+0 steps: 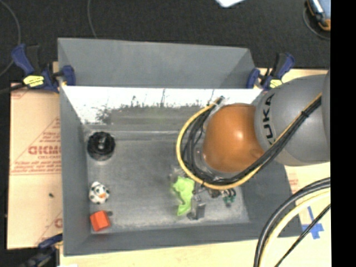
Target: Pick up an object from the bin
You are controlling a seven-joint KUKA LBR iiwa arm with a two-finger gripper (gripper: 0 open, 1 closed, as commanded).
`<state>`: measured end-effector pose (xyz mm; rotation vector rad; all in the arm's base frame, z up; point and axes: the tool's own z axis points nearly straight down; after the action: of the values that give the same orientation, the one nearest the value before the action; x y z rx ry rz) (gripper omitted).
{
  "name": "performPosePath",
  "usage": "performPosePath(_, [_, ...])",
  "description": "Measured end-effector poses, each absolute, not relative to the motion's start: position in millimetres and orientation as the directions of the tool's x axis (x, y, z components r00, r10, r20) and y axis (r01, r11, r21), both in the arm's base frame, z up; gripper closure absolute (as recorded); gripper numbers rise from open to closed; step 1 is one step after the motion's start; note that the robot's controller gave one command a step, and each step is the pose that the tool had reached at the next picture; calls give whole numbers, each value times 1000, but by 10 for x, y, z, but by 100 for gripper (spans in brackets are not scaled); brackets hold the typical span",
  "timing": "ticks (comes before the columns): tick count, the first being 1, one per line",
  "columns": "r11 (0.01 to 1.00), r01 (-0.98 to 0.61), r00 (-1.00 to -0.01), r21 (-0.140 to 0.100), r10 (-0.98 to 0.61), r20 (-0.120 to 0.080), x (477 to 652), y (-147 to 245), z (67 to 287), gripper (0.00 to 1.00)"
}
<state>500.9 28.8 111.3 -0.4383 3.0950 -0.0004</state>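
My gripper (196, 209) is low in the bin near the front wall, right of centre, mostly under the orange cover. A bright green soft thing (182, 191) lies right against its left side, touching the finger that shows. A small dark green piece (228, 199) sits just to the gripper's right.
Along the bin's left side lie a black round cap-like thing (100, 145), a small white ball with dark spots (99, 192) and an orange-red block (99, 221) in the front left corner. The arm and its cables cover the bin's right half.
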Motion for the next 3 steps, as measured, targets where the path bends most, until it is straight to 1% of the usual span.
performPosePath(1, [955,-296,-955,-1,-296,-12,4990,279,568,0])
performPosePath(2, [908,-418,-908,-6,-418,-16,5042,141,708,0])
performPosePath(3, [920,-392,-920,-1,-392,-12,4959,-356,704,0])
